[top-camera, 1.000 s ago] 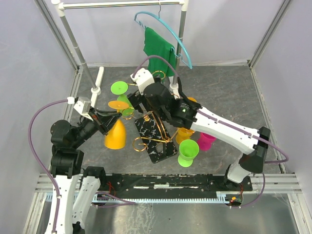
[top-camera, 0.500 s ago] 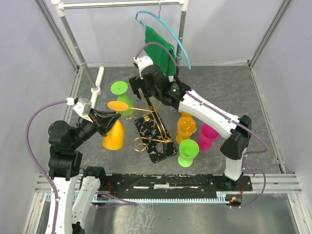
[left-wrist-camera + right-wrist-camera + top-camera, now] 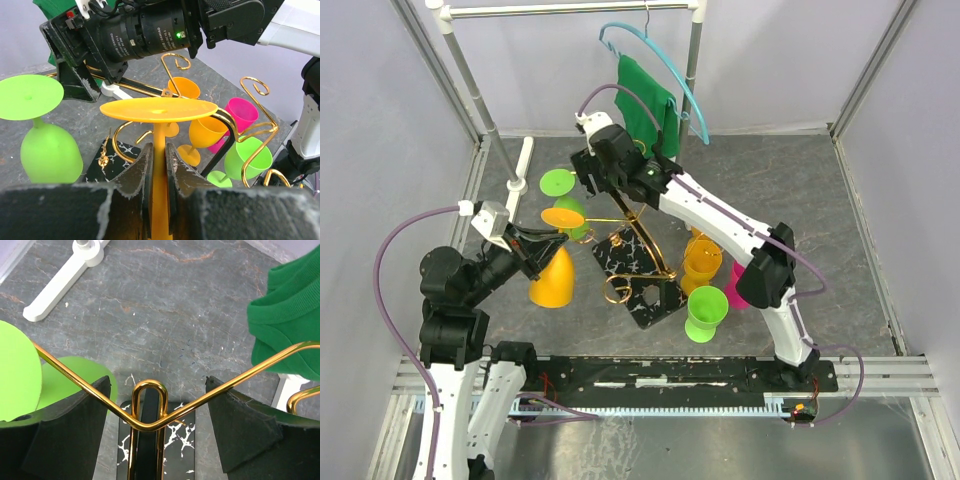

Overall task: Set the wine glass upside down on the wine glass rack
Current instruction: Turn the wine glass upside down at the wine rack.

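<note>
An orange wine glass hangs upside down in my left gripper [image 3: 159, 172], which is shut on its stem [image 3: 159, 150]. Its foot [image 3: 157, 109] is on top and its bowl [image 3: 554, 280] hangs left of the rack. The gold wine glass rack [image 3: 640, 235] stands on a black marbled base [image 3: 650, 295]. My right gripper [image 3: 157, 420] is open over the rack's top loop [image 3: 148, 390]. The loop lies between its fingers, and two gold arms run out across both. A green glass [image 3: 47, 150] hangs upside down on the rack's far left arm.
Right of the rack stand two orange glasses [image 3: 701, 260], a green one [image 3: 706, 312] and a pink one [image 3: 742, 287]. A white clothes rail [image 3: 470, 75] stands at the back, its foot [image 3: 520, 170] on the table. On it hangs a blue hanger with green cloth [image 3: 645, 95].
My right arm has swung back and to the left, from above the rack's base to its top, and its jaws have narrowed a little. The left arm and orange glass stay put.
</note>
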